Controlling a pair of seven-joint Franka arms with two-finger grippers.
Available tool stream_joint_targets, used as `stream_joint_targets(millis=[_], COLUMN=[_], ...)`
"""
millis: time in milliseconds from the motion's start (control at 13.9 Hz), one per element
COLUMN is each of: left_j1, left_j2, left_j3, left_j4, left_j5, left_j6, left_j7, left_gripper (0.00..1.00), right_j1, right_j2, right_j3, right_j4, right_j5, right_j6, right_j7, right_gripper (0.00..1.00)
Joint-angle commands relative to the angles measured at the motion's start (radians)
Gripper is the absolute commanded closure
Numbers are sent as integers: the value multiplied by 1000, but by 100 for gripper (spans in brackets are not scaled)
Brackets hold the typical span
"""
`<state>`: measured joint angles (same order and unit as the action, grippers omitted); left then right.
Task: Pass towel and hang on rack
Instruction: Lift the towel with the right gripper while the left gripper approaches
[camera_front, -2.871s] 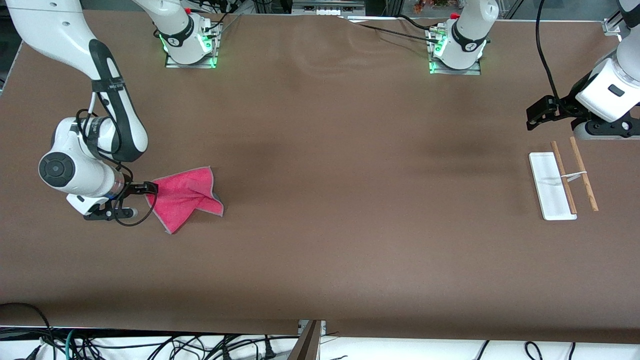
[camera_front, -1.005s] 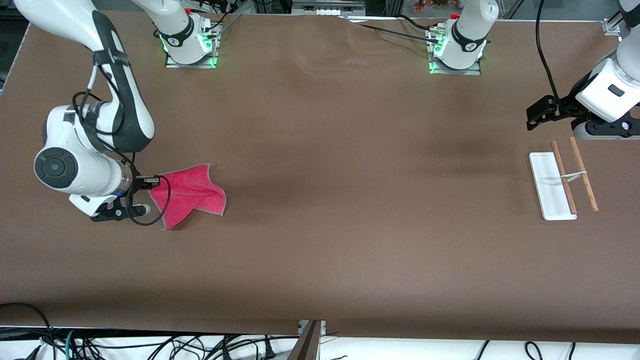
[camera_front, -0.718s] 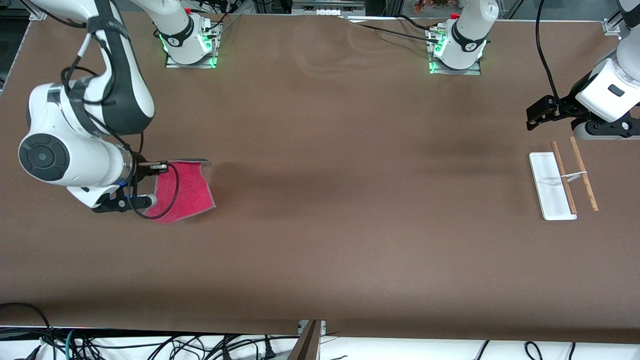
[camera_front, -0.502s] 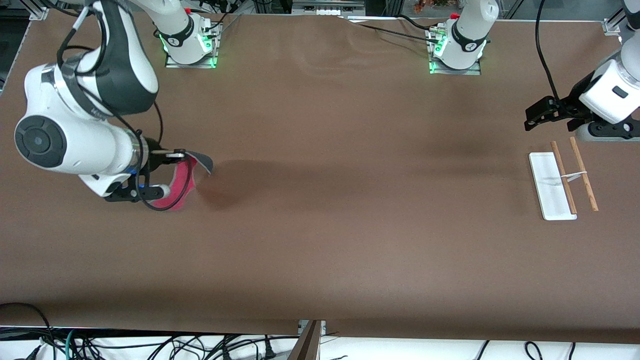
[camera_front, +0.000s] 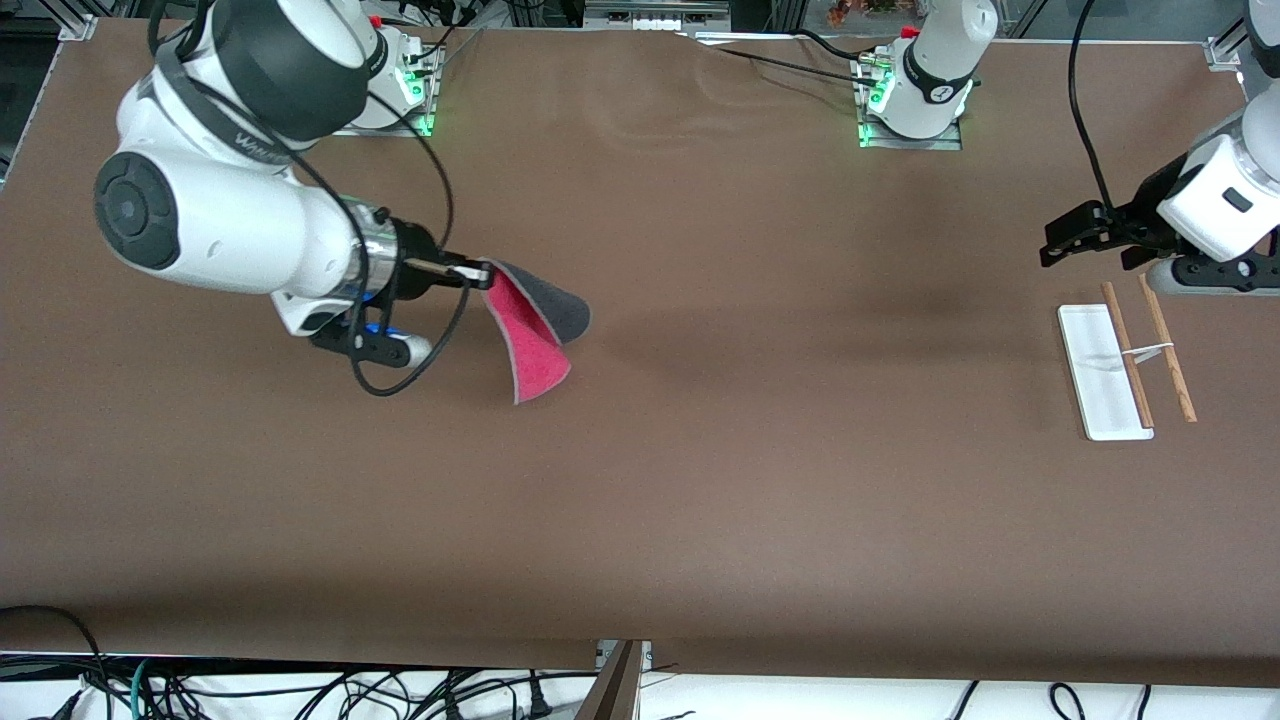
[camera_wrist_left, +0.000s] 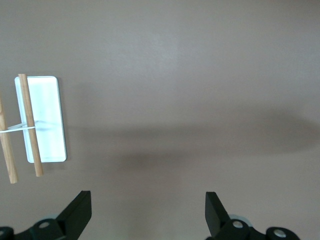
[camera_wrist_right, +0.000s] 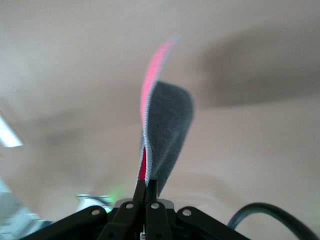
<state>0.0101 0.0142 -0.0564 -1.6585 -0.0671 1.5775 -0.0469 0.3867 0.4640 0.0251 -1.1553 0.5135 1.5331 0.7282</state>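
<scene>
While pinched in right gripper (camera_front: 482, 272), soft pink-grey towel (camera_front: 535, 335) hangs folded

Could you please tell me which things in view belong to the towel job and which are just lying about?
Belong to the job:
- towel, pinched in the shut right gripper, hanging over the table
- rack, at the left arm's end
- left gripper, open, waiting above the table by the rack

Just lying about:
- cables below the table's edge

The towel (camera_front: 535, 345) is bright pink on one face, dark grey on the other, with pale grey stitched edging. The rack (camera_front: 1100, 375) has a white base and light-brown rods. The table (camera_front: 700, 480) is plain brown.
</scene>
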Motion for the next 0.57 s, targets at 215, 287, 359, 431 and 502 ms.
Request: stream_joint_targets(millis=[215, 287, 359, 431, 502], left_j1=[-9, -22, -51, -68, -76], left_j2=[65, 67, 67, 67, 67], left_j3=[-26, -29, -33, -34, -40], left_j4=[91, 91, 91, 91, 95], left_j5=[-166, -189, -192, -194, -195], left_j6=[-85, -88, -88, -85, -82], left_j7=[85, 96, 114, 119, 136], left_gripper=[0, 0, 0, 0, 0], right_j1=[0, -2, 0, 1, 11], right_j2=[24, 25, 25, 25, 25], right_j3=[91, 102, 105, 113, 137], right_j4=[43, 43, 43, 43, 43], right_j5=[166, 192, 218, 232, 240], right_j6=[156, 171, 191, 217, 260], right_j7=[269, 278, 298, 333, 376], right_gripper=[100, 100, 100, 100, 100])
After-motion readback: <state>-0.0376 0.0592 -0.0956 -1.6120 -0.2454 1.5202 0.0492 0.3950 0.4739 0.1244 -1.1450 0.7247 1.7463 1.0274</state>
